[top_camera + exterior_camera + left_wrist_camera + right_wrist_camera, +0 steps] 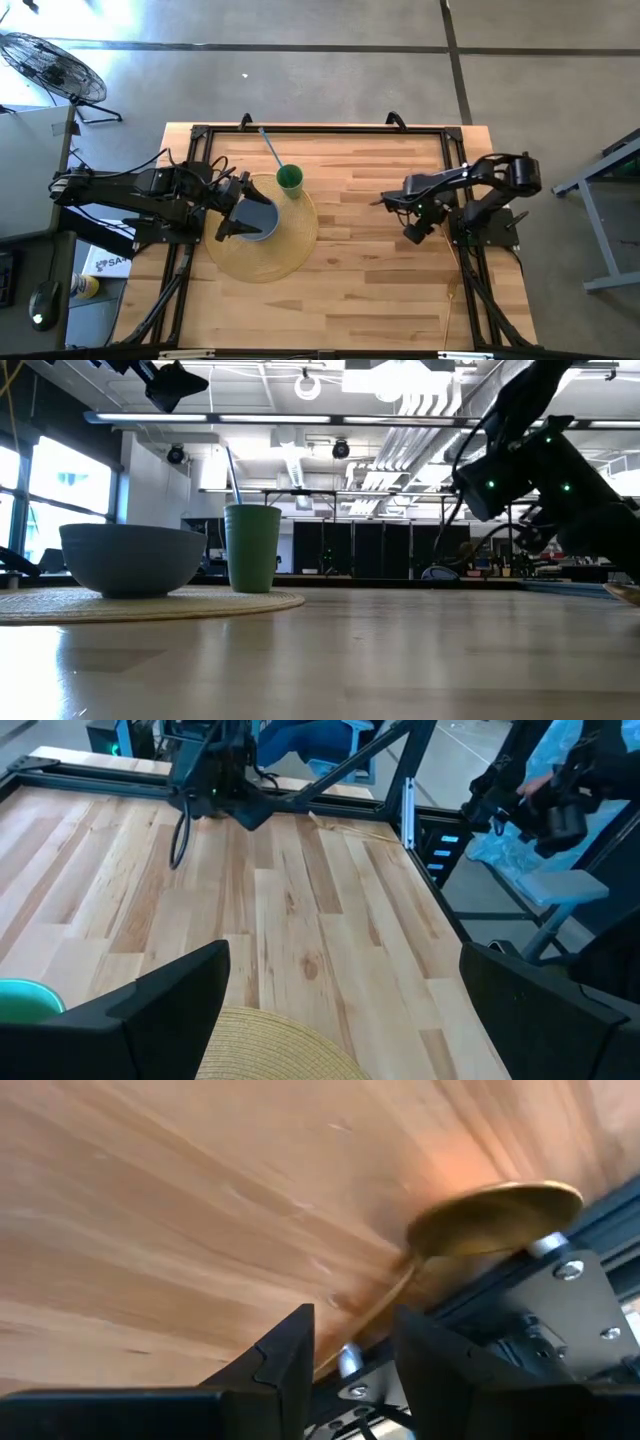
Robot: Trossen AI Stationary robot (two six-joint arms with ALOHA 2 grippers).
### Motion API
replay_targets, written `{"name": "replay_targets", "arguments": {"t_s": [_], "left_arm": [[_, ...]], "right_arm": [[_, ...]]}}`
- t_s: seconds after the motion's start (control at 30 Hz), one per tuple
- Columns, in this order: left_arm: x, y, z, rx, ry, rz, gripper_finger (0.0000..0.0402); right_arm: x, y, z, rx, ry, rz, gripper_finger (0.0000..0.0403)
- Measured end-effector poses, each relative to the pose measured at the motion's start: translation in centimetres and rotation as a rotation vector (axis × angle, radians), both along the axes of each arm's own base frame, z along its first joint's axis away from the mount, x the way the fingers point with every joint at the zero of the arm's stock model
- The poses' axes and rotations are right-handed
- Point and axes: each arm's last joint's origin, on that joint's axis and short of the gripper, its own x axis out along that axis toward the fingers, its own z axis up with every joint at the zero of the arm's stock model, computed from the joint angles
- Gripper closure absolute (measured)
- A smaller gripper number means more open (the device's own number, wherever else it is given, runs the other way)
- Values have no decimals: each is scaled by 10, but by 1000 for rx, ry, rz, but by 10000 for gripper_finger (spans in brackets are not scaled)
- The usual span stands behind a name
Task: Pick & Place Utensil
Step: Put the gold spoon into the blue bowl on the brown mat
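Tabletop (pixel 380 290) holds one bowl (pixel 258 220), one green cup (pixel 290 179) at its one o'clock, one mat (pixel 290 250). Left end effector (pixel 232 207) wide; right end effector (pixel 417 230) narrow, empty.

The gold spoon (pixel 495 1215) is smeared with blur in the right wrist view, its handle running behind the right end effector (pixel 352 1342). The green cup (pixel 28 997) is cut off at the lower left edge; the blue stick (pixel 271 148) in it is probably a utensil.

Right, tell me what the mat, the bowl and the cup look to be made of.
Mat: woven straw or similar fibre, matte, going by its ribbed tan weave. Bowl: smooth blue-grey, faint sheen, ceramic or plastic, hard to say. Cup: plain green, matte, probably plastic.
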Motion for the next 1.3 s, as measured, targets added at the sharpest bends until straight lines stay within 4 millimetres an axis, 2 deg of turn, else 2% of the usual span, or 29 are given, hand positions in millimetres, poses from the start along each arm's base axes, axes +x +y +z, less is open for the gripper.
{"name": "replay_targets", "arguments": {"t_s": [0.47,0.73,0.97,1.3], "left_arm": [[0,0,0,0,0,-2,12],[0,0,0,-2,0,-1,12],[0,0,0,-3,0,-1,12],[0,0,0,-2,0,0,12]], "right_arm": [[-20,-6,-21,33,-2,53,276],[-20,-5,-25,72,-48,61,276],[1,-3,-19,95,-177,79,277],[51,10,-1,43,-490,122,277]]}}
